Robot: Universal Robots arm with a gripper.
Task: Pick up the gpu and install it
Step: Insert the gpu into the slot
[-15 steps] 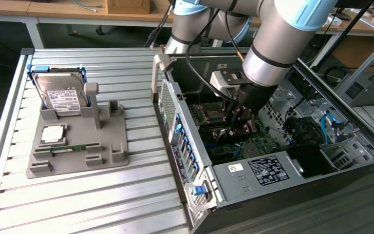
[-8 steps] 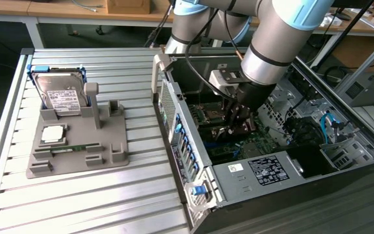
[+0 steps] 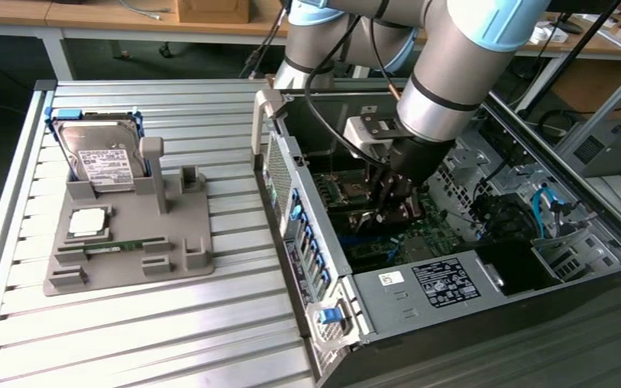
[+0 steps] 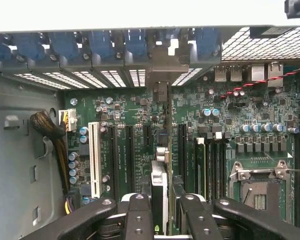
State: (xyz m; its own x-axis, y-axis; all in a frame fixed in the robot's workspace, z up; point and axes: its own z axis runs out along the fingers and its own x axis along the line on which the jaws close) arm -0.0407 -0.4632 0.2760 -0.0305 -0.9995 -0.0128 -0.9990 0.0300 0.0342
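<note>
The pincer (image 4: 162, 210) clamps the gpu (image 4: 159, 172) edge-on, just above the motherboard (image 4: 240, 115), apparently not yet seated. Good practice: keep the card upright, bracket toward the rear grille (image 4: 90, 77), and press down evenly.

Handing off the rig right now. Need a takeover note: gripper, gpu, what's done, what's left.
Gripper: shut on the gpu, down inside the open PC case.
Gpu: held on edge over the motherboard, running in line with the expansion slots.
Done: pickup and carry into the case.
Left: release not yet done; cannot tell whether the card is seated in a slot.
</note>
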